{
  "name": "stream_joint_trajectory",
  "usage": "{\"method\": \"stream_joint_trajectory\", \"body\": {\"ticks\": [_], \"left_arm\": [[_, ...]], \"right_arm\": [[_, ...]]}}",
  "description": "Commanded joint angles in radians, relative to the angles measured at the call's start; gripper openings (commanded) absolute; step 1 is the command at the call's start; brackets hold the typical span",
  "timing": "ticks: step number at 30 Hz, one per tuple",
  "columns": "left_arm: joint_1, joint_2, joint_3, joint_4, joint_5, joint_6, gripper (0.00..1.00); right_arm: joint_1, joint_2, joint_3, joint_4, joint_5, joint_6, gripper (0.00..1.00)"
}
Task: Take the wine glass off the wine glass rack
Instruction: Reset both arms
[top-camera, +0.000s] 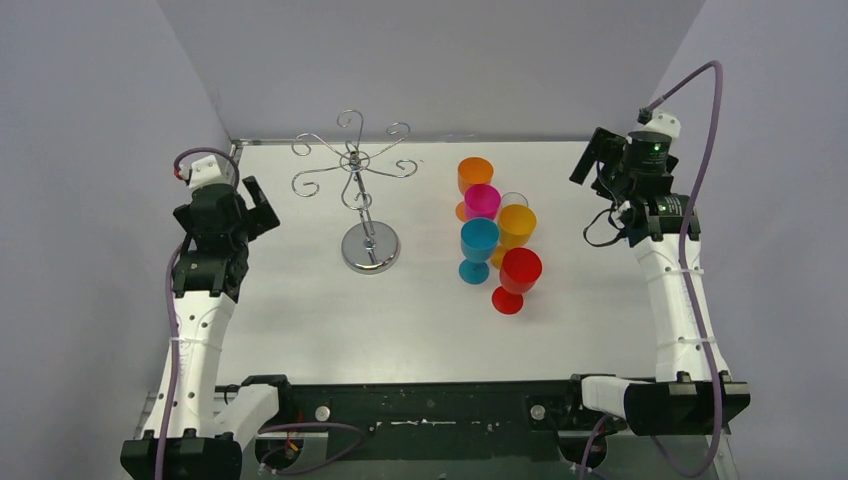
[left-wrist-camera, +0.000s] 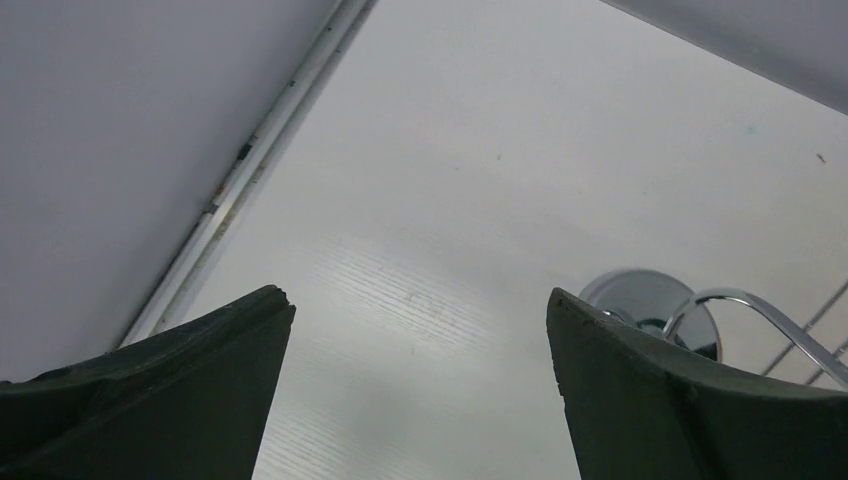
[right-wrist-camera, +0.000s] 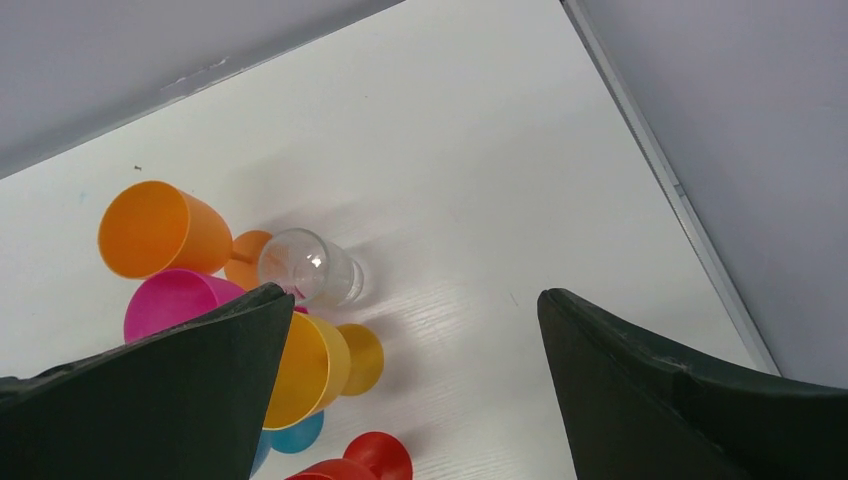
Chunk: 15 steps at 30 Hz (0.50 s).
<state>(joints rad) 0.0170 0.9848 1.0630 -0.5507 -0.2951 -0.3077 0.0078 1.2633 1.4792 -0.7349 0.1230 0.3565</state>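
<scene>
Wine glass rack (top-camera: 361, 200) is stood on the desk (top-camera: 300, 310), left of centre. Nothing is seen hanging from its spiral arms.

Six glasses are grouped on the desk to the right of the rack: orange glass (top-camera: 475, 174), pink glass (top-camera: 482, 201), clear glass (right-wrist-camera: 310, 265), yellow glass (top-camera: 517, 224), blue glass (top-camera: 479, 240) and red glass (top-camera: 520, 270). They are packed close, and several look to be touching. Which one is the wine glass of the task cannot be told. With the rack bare, the removal is judged done.

Left gripper (left-wrist-camera: 417, 300): fingers spread wide, nothing held. It is near the rack, whose base and one wire arm are seen just past its right finger.

Right gripper (right-wrist-camera: 412, 292): also spread wide and empty, raised to the right of the cluster.

Risks:
- The rack could be tipped or dragged if a wire curl is snagged by the left gripper's right finger on any sideways move.
- If one stemmed glass is clipped by the right gripper, its neighbours are likely to be knocked over too, given the tight packing.
- The clear glass is half hidden and low in contrast, so it is the easiest to misjudge and strike.
</scene>
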Motion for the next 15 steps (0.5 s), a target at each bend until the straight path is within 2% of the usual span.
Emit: {"method": "stream_joint_trajectory", "body": {"ticks": [1,9,15], "left_arm": [[-0.037,-0.018,0.024,-0.044,-0.279,-0.006,0.97],[-0.045,-0.057,0.021,-0.040,-0.302,-0.056,0.97],[-0.060,0.003,0.071,-0.080,-0.342,-0.100,0.97]], "right_arm": [[0.000,-0.076,-0.062,0.095,-0.044,-0.001,1.00],[0.000,-0.047,-0.070,0.086,-0.100,-0.031,1.00],[0.000,-0.042,-0.095,0.083,-0.116,-0.031,1.00]]}}
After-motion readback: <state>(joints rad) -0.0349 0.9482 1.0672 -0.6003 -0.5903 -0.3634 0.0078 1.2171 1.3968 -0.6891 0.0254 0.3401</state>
